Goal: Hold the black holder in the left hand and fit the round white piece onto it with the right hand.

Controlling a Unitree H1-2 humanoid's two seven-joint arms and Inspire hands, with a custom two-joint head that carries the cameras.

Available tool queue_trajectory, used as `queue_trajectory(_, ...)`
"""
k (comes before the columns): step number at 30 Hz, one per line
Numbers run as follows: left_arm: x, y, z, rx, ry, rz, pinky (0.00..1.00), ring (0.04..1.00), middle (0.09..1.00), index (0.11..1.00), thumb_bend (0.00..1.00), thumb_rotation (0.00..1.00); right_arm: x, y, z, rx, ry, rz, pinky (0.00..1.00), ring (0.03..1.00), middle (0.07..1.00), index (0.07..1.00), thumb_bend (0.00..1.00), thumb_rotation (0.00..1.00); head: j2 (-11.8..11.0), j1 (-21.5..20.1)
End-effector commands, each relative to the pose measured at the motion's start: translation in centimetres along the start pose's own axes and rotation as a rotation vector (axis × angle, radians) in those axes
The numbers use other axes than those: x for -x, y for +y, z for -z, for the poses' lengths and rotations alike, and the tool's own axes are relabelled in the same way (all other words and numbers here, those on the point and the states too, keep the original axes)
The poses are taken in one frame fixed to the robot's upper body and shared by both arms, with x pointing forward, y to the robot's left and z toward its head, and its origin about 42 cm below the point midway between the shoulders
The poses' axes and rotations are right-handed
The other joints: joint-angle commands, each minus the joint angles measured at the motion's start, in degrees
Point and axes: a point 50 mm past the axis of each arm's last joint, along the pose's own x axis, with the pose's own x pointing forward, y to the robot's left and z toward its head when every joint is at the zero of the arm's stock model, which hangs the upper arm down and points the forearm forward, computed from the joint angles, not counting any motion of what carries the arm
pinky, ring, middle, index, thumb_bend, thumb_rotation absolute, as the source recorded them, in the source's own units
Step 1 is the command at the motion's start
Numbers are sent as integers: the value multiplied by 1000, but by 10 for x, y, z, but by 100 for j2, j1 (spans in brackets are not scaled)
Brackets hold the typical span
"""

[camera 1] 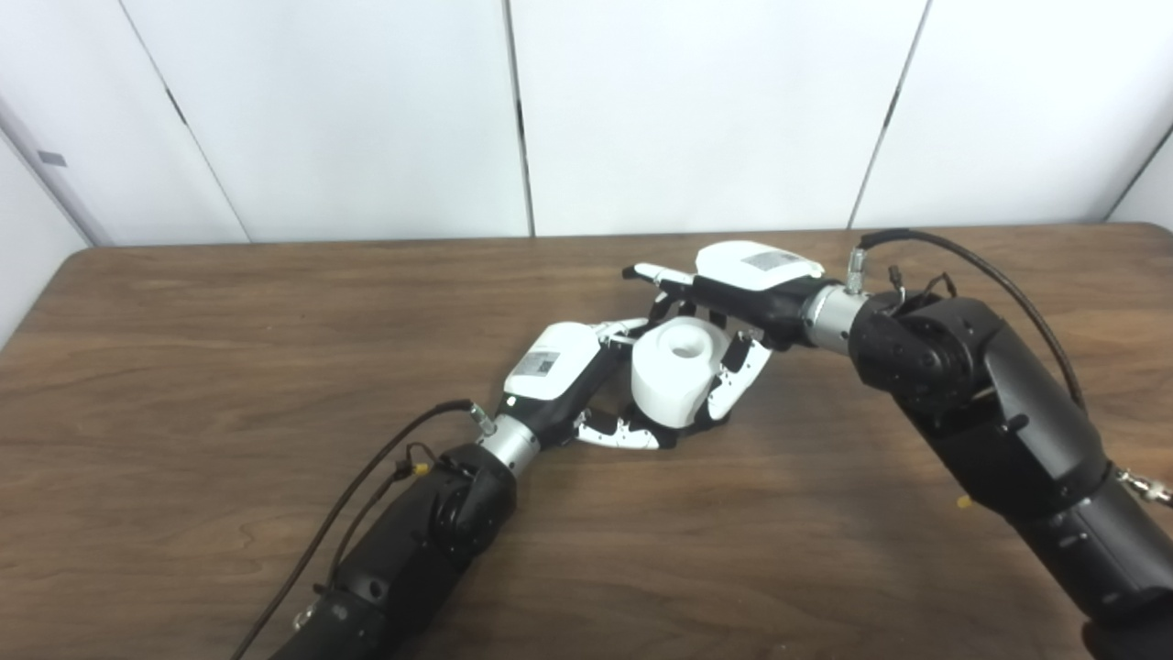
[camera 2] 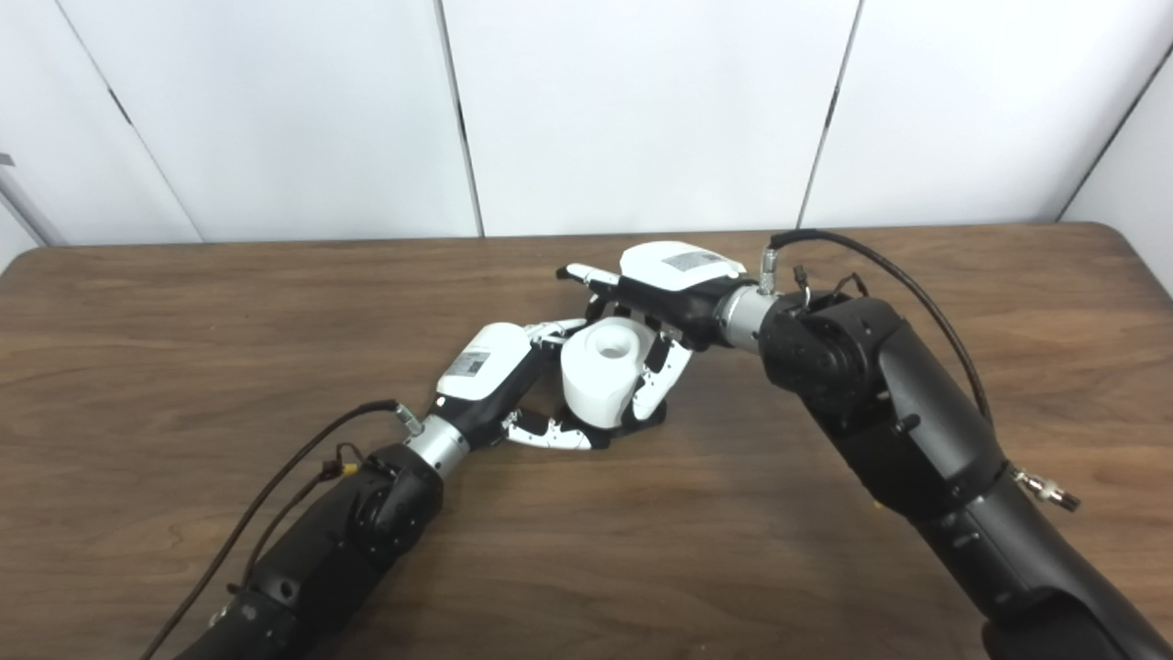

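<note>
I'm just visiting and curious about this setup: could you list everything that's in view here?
White piece: one, white, round with a hole in its top, mid-table, between the two hands.
Black holder: hardly visible; only a dark edge shows under the white piece, so I cannot describe it.
Table: one, dark brown wood grain, fills the lower picture.
Wall panels: white, with dark seams, behind the table.
Left hand: one, white and black, fingers curled at the piece's base.
Right hand: one, white and black, fingers wrapped around the white piece.
Arms: two, black, with cables, coming in from the bottom edge.
</note>
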Motion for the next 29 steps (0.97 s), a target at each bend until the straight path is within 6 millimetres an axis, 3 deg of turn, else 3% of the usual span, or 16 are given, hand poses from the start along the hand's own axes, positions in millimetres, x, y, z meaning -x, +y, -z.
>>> queue_trajectory(1, 24, -25, 23, -18, 98, 152, 793, 845, 872, 476, 524, 72, 7, -23, -4, 28, -24, 75, 599, 744, 796, 980, 902, 218, 1, 6)
queue_trajectory(7, 25, -25, 23, -4, 100, 151, 806, 850, 871, 477, 524, 72, 10, -30, -4, 22, -18, 76, 611, 757, 799, 986, 905, 200, 0, -23)
queue_trajectory(16, 24, -25, 24, 2, 106, 156, 804, 850, 873, 477, 524, 71, 26, -47, 2, 64, 36, -10, 623, 821, 898, 1000, 969, 205, -35, -53)
queue_trajectory(29, 25, -23, 27, -6, 103, 152, 800, 849, 871, 476, 524, 70, 70, -55, 42, 61, 151, -63, 615, 821, 907, 987, 961, 62, -63, -80)
